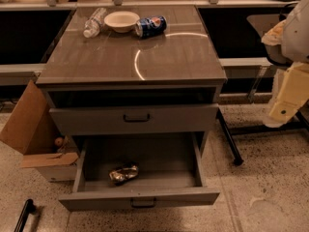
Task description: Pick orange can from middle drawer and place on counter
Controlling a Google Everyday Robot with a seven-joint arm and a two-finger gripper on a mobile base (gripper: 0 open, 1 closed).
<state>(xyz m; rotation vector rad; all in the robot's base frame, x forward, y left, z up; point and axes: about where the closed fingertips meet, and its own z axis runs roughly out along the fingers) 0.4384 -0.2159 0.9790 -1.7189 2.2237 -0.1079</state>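
The orange can (pixel 124 173), dented and gold-orange, lies on its side near the front of the open middle drawer (pixel 159 156). The drawer is pulled out low in front of the cabinet. The counter (pixel 174 57) is the glossy grey-brown top above it, with a bright curved reflection. My gripper (pixel 285 105) hangs at the far right edge on the cream and white arm, level with the upper drawer. It is well to the right of the cabinet and far from the can. Nothing shows in it.
A blue Pepsi can (pixel 150 25), a white bowl (pixel 121 21) and a plastic bottle (pixel 94 22) lie at the counter's back. The taller drawer front (pixel 135 119) is shut. A cardboard box (pixel 34 124) stands left; a black leg (pixel 229 141) slants right.
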